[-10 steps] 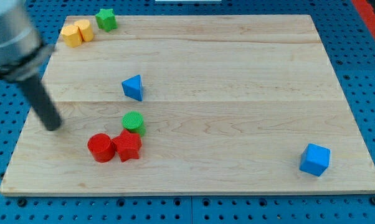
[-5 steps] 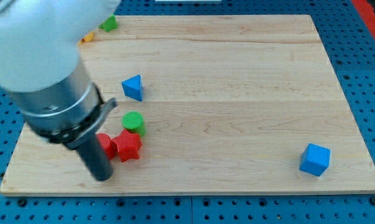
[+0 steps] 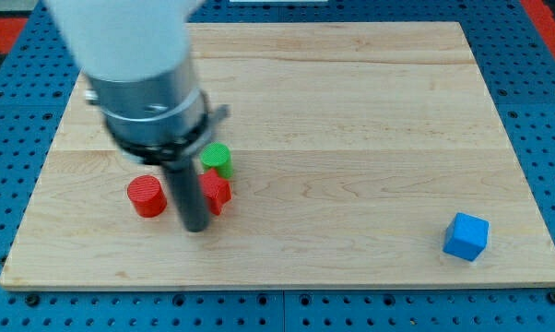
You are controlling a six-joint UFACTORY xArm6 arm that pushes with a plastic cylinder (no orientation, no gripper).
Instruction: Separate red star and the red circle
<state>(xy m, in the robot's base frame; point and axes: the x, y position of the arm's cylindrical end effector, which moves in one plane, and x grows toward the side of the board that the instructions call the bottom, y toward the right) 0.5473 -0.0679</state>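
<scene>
The red circle (image 3: 147,195) lies at the board's lower left. The red star (image 3: 216,191) lies to its right, partly hidden behind my rod. My tip (image 3: 195,226) rests on the board between the two, just below and left of the star and right of the circle. A gap separates the two red blocks. The green circle (image 3: 217,158) sits just above the star, touching or nearly touching it.
A blue cube (image 3: 466,236) lies at the board's lower right. The arm's large grey and white body (image 3: 139,74) covers the board's upper left and hides whatever lies there. The wooden board (image 3: 351,111) sits on a blue perforated table.
My tip swung from the board's left to below the red blocks, then up between them. The red star and green circle shifted right and up. The red circle shifted up a little, now apart from the star.
</scene>
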